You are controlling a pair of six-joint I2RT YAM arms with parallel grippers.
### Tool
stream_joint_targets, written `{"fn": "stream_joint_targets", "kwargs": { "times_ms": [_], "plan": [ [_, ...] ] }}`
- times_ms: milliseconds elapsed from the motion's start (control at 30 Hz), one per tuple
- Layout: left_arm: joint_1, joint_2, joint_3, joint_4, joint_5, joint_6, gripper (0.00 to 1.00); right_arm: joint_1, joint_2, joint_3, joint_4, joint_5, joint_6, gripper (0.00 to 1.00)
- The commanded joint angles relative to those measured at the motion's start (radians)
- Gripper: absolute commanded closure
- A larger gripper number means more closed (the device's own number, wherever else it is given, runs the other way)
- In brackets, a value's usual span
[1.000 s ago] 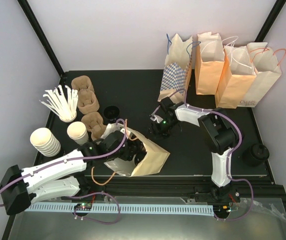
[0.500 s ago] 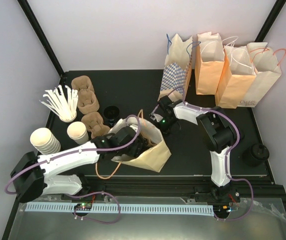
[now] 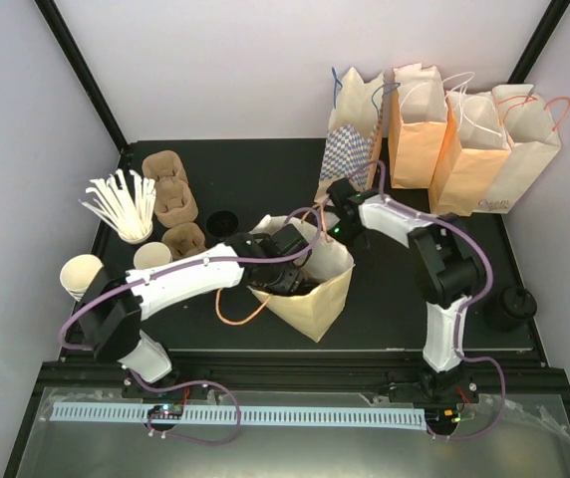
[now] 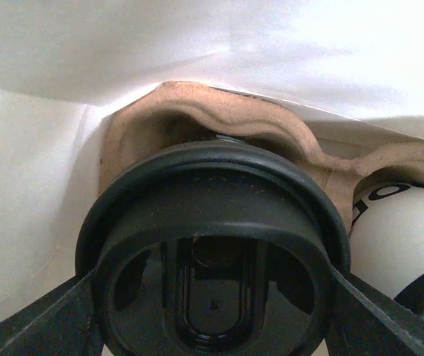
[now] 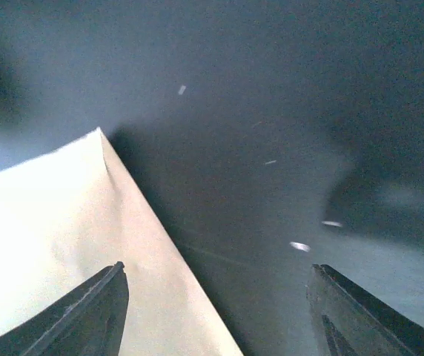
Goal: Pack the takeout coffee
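The tan paper bag (image 3: 320, 299) stands upright mid-table, and my left gripper (image 3: 287, 267) reaches down into its mouth. In the left wrist view the black lid (image 4: 212, 222) of a takeout coffee fills the frame. My left gripper (image 4: 212, 315) is shut on that cup, one finger on each side. A brown cardboard carrier (image 4: 219, 111) rises behind it. A white cup with black lettering (image 4: 397, 230) sits beside it on the right. My right gripper (image 3: 341, 227) hovers open at the bag's far right rim. The bag's edge (image 5: 49, 237) lies near its left finger (image 5: 86, 311), with nothing gripped.
Several paper bags (image 3: 420, 129) and a checkered bag (image 3: 350, 149) stand along the back. At the left are a cup of white straws (image 3: 121, 204), cardboard carriers (image 3: 170, 194), cream cups (image 3: 84, 274) and a loose black lid (image 3: 223, 221). A black cup (image 3: 509, 309) sits far right.
The bag went from lying on its side to upright and shifted right, with my left gripper inside it. My right gripper moved up and right along the bag's rim.
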Motion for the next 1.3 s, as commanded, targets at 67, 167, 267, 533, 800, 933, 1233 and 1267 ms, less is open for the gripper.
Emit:
{"fn": "stream_joint_targets", "kwargs": {
  "times_ms": [67,167,267,533,800,933,1233,1267],
  "plan": [
    [0.015,0.194,0.094,-0.262,0.031,0.081,0.50,-0.160,-0.220,0.025,-0.011,0.166,0.057,0.31],
    [0.027,0.271,0.189,-0.330,0.037,0.095,0.50,-0.185,-0.308,0.016,-0.035,0.252,0.054,0.29],
    [0.032,0.353,0.263,-0.391,0.047,0.104,0.50,-0.190,-0.407,-0.033,-0.033,0.308,0.065,0.28],
    [0.041,0.408,0.298,-0.417,0.049,0.088,0.51,-0.190,-0.626,-0.172,-0.011,0.322,0.077,0.27],
    [0.075,0.370,0.176,-0.353,0.146,0.075,0.51,-0.190,-0.688,-0.199,-0.033,0.315,0.076,0.27],
    [0.086,0.369,0.176,-0.366,0.131,0.081,0.51,-0.191,-0.713,-0.206,-0.026,0.282,0.063,0.27],
    [0.086,0.286,0.268,-0.389,0.137,0.081,0.33,-0.191,-0.778,-0.206,-0.032,0.279,0.048,0.26],
    [0.086,0.277,0.289,-0.400,0.138,0.082,0.27,-0.191,-0.782,-0.207,-0.033,0.279,0.048,0.26]
  ]
}}
